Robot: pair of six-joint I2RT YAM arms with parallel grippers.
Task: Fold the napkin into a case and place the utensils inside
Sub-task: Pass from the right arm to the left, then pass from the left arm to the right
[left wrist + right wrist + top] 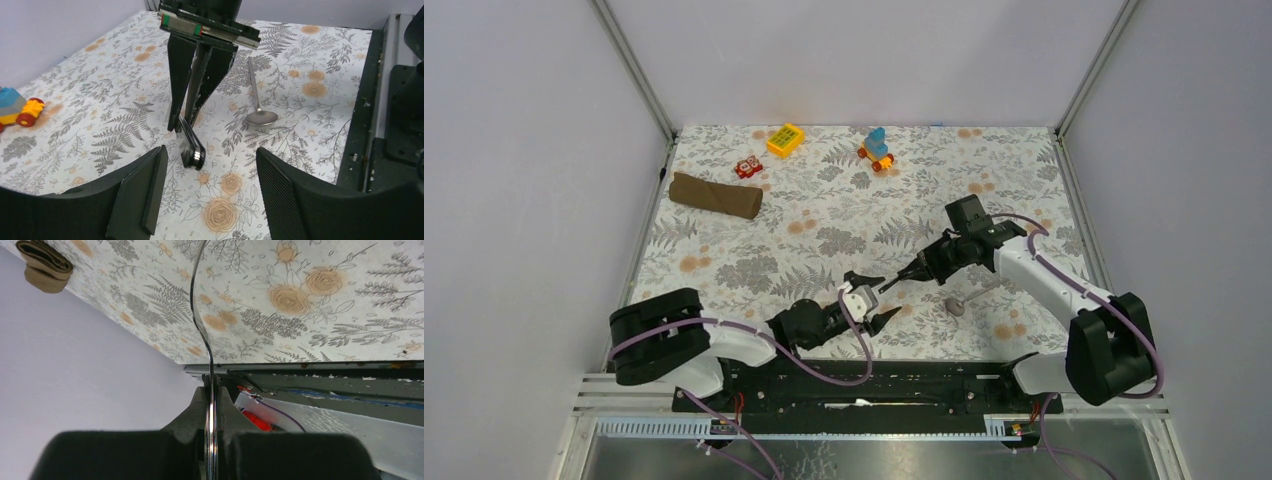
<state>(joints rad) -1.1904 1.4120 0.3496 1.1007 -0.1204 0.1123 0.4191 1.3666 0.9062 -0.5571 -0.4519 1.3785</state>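
The brown napkin [715, 195] lies far left as a narrow folded case, its layered end showing in the right wrist view [45, 265]. My right gripper [906, 274] is shut on a thin dark shiny utensil [192, 147] and holds it slanted down over the tablecloth; the right wrist view shows it edge-on [210, 365] between the pads. Its rounded lower end hangs between the tips of my open left gripper [210, 190], touching neither finger. The silver spoon [260, 117] lies flat on the cloth just right of the held utensil, bowl toward me [956, 305].
A yellow block [785, 139], a small red toy [747, 167] and a blue-and-orange toy car [877, 148] stand along the far edge. The car also shows at the left in the left wrist view [17, 107]. Grey walls and metal posts enclose the floral tablecloth [844, 215].
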